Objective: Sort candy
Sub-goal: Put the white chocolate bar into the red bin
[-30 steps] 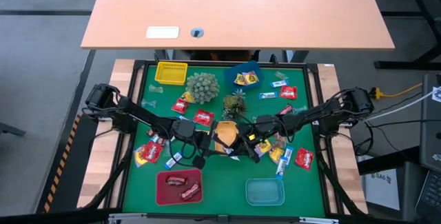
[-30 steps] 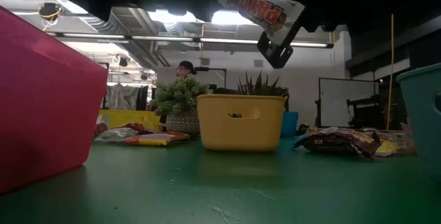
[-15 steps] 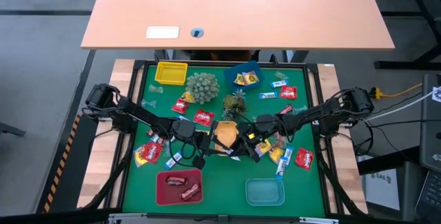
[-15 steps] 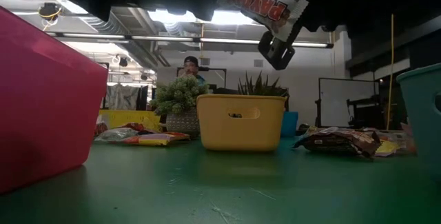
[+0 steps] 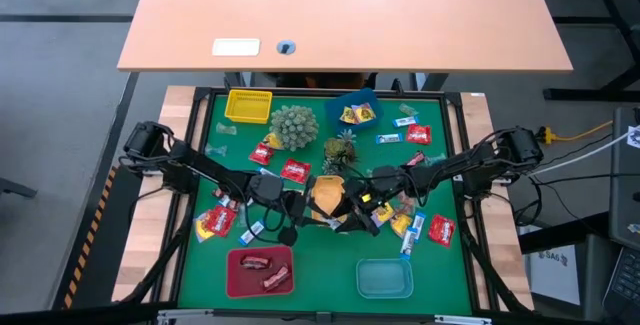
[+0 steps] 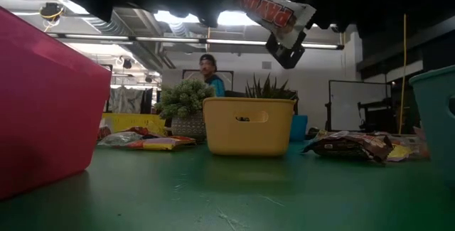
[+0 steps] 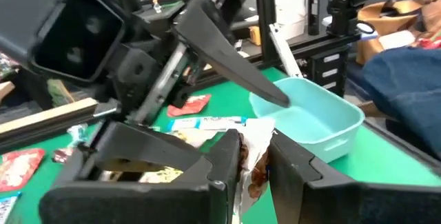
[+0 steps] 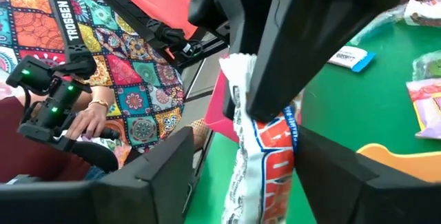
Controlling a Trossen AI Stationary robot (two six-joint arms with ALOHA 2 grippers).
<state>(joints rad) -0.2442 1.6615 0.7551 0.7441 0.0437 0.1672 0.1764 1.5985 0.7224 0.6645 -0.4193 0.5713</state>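
— Candy bar [image 8: 265, 156], white and red-blue wrapper: where?
— Mid-counter, above the green mat [image 5: 320, 265], in the left gripper [image 7: 253, 160], jaws pinched on its wrapper.
— Right gripper [image 8: 241, 155]?
— Jaws spread wide to either side of the bar, gripping nothing.

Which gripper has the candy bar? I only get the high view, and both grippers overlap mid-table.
Observer: The left gripper. Its wrist view shows its fingers clamped on the candy bar.
Operator: And the right one?
Observer: The right gripper is open, with one finger on either side of the bar.
Operator: Is the bar off the table?
Observer: Yes. The low view shows it in the air, well above the green table.
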